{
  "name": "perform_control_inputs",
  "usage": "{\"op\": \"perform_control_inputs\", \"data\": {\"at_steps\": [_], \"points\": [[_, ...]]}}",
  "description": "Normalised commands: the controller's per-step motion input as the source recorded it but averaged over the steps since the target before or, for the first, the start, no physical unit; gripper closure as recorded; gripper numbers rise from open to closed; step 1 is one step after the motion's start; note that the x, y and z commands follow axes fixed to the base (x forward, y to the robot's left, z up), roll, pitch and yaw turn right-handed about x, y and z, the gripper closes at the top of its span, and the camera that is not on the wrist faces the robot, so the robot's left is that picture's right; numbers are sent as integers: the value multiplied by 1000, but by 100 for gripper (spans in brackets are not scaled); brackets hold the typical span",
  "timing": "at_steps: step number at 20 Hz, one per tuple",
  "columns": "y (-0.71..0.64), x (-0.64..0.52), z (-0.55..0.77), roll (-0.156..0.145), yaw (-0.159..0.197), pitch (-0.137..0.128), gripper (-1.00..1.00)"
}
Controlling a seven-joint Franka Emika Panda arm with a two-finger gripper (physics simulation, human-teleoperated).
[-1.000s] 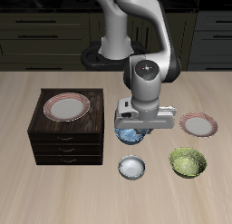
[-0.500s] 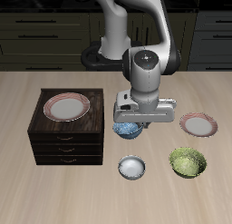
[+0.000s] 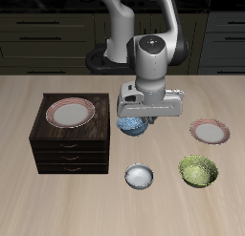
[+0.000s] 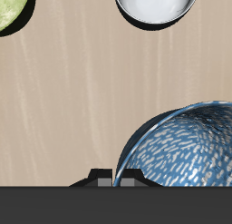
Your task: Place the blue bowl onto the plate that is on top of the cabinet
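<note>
A: Where do we find the blue bowl?
B: Beside the cabinet, hanging under the gripper, which pinches its mottled rim; it looks clear of the pale wood-grain worktop.
A: And the plate?
B: Flat and red-rimmed, on the cabinet's dark wooden top. Near the cabinet's drawers we see a plain white bowl.

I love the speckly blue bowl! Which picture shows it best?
The wrist view shows the blue bowl best: it is big and close, so its white-flecked blue inside is clear, though one side is cut off. In the exterior view the bowl is small and partly hidden by the pincer, beside the cabinet.
</note>
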Motion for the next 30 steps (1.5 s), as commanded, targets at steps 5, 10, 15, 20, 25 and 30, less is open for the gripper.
{"op": "perform_control_inputs", "data": {"at_steps": [5,10,15,20,25,30], "points": [[-121,-170,459,-11,7,-55,100],[-90,-136,385,1,13,-49,100],[-167,-125,510,-33,22,-69,100],[-114,-134,543,-16,-6,-68,100],[-45,-84,271,-6,13,-34,100],[-28,-43,151,-3,4,-17,100]]}}
